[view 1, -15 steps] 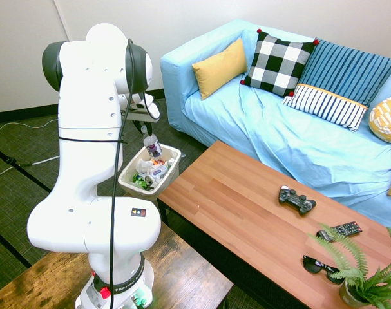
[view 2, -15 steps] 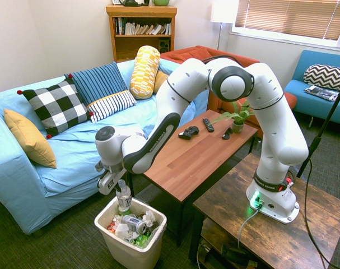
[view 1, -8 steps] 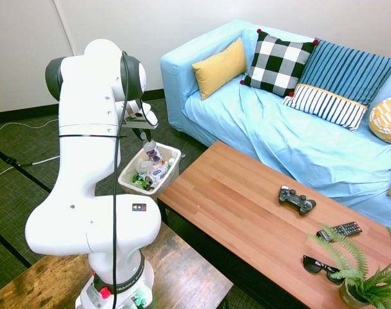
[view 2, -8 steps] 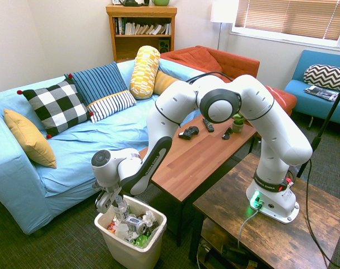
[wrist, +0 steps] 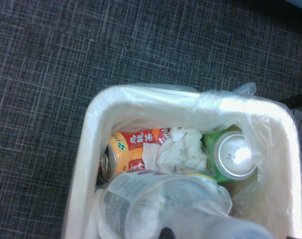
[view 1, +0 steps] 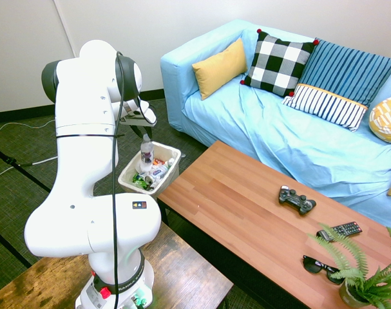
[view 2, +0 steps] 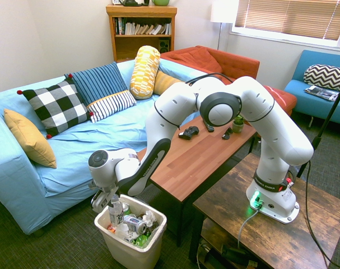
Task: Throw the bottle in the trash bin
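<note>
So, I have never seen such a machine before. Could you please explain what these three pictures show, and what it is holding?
The white machine is a robot arm with a two-finger gripper at its tip. Two pictures come from room cameras viewing it from different angles. The third comes from a camera on its wrist, looking straight down.

The gripper holds a small clear bottle by its top, upright over the white trash bin on the floor; its lower part is already inside. The wrist view shows the bin's contents: an orange can, a green can and crumpled paper.

Beside the bin is a wooden table with a game controller, a remote, sunglasses and a fern. Behind it is a blue sofa with cushions.
</note>
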Controlling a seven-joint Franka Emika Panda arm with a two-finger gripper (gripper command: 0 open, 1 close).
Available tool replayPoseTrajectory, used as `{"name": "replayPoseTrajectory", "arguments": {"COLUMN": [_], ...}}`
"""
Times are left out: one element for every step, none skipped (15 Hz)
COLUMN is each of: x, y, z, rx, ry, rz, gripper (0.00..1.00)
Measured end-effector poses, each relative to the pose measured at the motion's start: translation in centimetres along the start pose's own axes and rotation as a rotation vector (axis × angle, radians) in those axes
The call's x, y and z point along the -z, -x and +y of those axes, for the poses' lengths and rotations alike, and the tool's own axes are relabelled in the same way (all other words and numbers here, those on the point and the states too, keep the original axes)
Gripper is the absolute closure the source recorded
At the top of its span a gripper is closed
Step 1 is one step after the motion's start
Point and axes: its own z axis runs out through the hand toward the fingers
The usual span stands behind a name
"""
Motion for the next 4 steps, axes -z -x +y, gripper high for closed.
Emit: {"name": "replayPoseTrajectory", "arguments": {"x": [-0.1,-0.2,-0.5,-0.7], "y": [0.3,0.8,1.2,1.5], "z": [-0.1,-0.2,-0.3,-0.3], "rx": [-0.005,-0.011,-0.019,-0.030], "ry": [-0.001,-0.002,-0.006,-0.011], "rz": [0.000,0.000,-0.001,0.000], "gripper": [0.00,0.00,0.00,0.00]}}
